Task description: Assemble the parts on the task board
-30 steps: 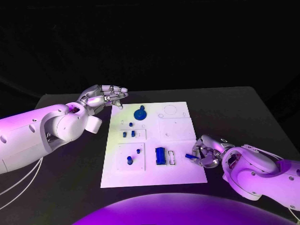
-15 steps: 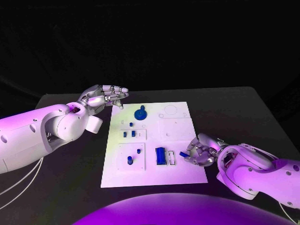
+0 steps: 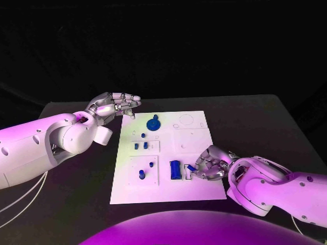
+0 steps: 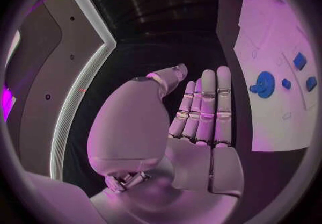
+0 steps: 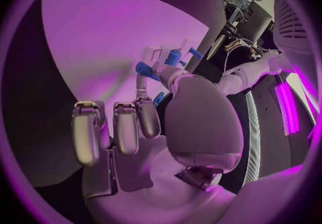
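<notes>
The white task board [image 3: 196, 138] lies mid-table. My right hand [image 3: 211, 164] hovers over its near right part and pinches a small blue part [image 3: 191, 167] between thumb and a finger; the wrist view shows that part [image 5: 159, 98] peeking out by the fingertips. Just left of it a taller blue block [image 3: 175, 169] stands in the board, next to a narrow white slot. A round blue part [image 3: 153, 124] sits near the far edge, and small blue pieces [image 3: 139, 146] lie left of centre. My left hand [image 3: 116, 104] hangs off the board's far left corner, fingers straight, holding nothing.
Two more small blue pieces [image 3: 141, 173] stand in the near left panel. In the left wrist view the board [image 4: 275, 47] and the round blue part [image 4: 264, 83] lie beside my flat left hand [image 4: 201, 111]. Black table [image 3: 266, 122] surrounds the board.
My right hand has moved left from the board's right edge onto the board, carrying the small blue part up to the blue block. The left arm has not moved.
</notes>
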### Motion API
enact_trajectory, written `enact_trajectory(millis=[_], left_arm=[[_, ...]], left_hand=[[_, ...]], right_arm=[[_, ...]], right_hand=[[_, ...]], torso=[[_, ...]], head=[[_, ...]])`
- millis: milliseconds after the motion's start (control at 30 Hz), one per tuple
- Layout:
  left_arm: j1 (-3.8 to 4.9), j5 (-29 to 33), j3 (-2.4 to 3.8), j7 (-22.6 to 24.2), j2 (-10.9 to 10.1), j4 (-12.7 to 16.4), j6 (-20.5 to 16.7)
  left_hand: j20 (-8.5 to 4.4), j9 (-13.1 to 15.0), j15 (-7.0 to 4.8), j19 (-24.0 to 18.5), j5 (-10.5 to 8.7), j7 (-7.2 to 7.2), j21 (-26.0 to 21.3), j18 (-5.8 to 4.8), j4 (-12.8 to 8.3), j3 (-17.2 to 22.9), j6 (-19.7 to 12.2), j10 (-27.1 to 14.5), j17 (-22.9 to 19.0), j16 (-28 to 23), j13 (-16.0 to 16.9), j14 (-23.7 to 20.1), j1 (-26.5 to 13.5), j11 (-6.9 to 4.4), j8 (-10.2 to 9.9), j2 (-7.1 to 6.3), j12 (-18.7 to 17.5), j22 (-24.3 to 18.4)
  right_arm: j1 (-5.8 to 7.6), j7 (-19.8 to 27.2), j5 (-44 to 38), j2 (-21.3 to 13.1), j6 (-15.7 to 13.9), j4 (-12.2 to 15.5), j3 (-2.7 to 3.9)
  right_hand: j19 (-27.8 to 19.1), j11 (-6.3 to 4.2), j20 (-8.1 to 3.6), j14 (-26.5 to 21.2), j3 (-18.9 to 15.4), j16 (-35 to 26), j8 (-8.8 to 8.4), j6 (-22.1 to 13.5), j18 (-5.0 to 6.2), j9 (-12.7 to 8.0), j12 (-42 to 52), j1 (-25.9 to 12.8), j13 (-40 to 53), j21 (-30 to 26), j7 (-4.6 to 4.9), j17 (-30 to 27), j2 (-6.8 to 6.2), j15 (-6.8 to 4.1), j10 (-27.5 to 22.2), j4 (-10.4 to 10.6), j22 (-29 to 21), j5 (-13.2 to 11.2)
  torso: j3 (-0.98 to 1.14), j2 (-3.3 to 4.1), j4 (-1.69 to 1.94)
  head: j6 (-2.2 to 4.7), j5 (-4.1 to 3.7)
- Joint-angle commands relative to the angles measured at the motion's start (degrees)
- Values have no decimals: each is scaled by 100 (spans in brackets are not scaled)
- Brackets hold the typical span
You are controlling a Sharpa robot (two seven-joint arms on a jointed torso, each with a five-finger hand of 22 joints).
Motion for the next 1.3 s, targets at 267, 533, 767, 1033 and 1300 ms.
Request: enact_trajectory(millis=[267,533,767,1033,1300], left_arm=[[2,-29,4,14,-5,40,101],[3,-44,4,5,-16,51,101],[3,-50,4,1,-20,52,101],[3,-51,4,-3,-19,52,104],[3,-52,4,-6,-20,51,103]], left_hand=[[16,-9,0,35,9,91,-21,81,28,12,-36,-24,-9,3,-9,-23,-19,5,32,28,31,-7],[16,-9,0,35,9,91,-21,81,28,12,-36,-24,-9,3,-9,-23,-19,5,32,28,31,-7],[16,-9,0,35,9,91,-21,81,28,12,-36,-24,-9,3,-9,-23,-19,5,32,28,31,-7],[16,-9,0,35,9,91,-21,81,28,12,-36,-24,-9,3,-9,-23,-19,5,32,28,31,-7],[16,-9,0,35,9,91,-21,81,28,12,-36,-24,-9,3,-9,-23,-19,5,32,28,31,-7]], right_arm=[[-1,11,78,172,171,-153,1],[-2,9,52,252,292,-164,1],[-2,-4,49,275,371,-167,1],[-2,-17,57,285,407,-175,1],[-2,-78,3,284,403,-205,1]], right_hand=[[502,-32,-39,461,-75,78,67,81,-113,18,194,-382,988,142,-5,764,9,-27,344,47,1432,-24],[514,-44,-49,467,-290,94,125,133,-119,51,259,-654,1023,171,-19,795,-25,-37,365,92,1440,-40],[527,-52,-53,472,-340,107,147,155,-126,61,272,-706,1030,202,-31,824,3,-43,370,109,1449,-37],[528,-62,-62,475,-433,114,170,168,-126,72,286,-814,1037,205,-41,839,37,-52,379,155,1450,-35],[527,-69,-66,476,-437,116,180,173,-126,76,281,-832,1035,203,-50,845,98,-56,379,170,1449,-26]], torso=[[-2,0,-2],[1,-6,-6],[4,-6,-13],[9,-3,-14],[5,-2,-11]], head=[[1,17],[1,42],[1,54],[1,45],[1,32]])
